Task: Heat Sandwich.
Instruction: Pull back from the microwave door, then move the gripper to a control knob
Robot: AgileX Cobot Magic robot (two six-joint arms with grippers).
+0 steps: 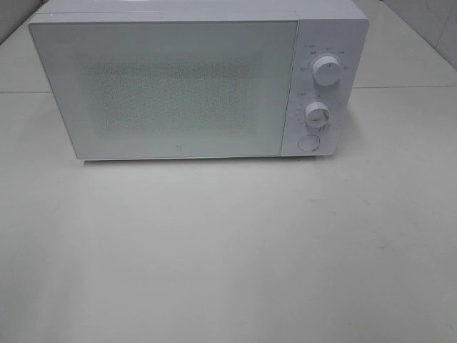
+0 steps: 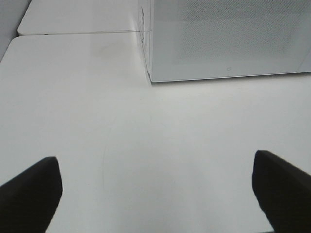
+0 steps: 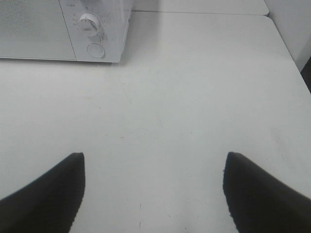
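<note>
Exterior high: a white microwave (image 1: 178, 86), door shut, stands in the upper frame on the pale worktop (image 1: 228, 257), its dials (image 1: 327, 71) at the right.

Left wrist: the left gripper (image 2: 156, 162) has its jaws spread wide, pinching nothing.

Right wrist: the right gripper (image 3: 154, 158) likewise has its jaws spread and holds nothing.

I cannot tell where the sandwich is.

Left gripper (image 2: 155, 160): two matte black fingers (image 2: 29, 196), plain and wedge-shaped, with blunt, squared-off tips. Right gripper (image 3: 154, 155): same matte black fingers (image 3: 43, 199), tapering to blunt, rounded tips, with soft, slightly blurred edges.
</note>
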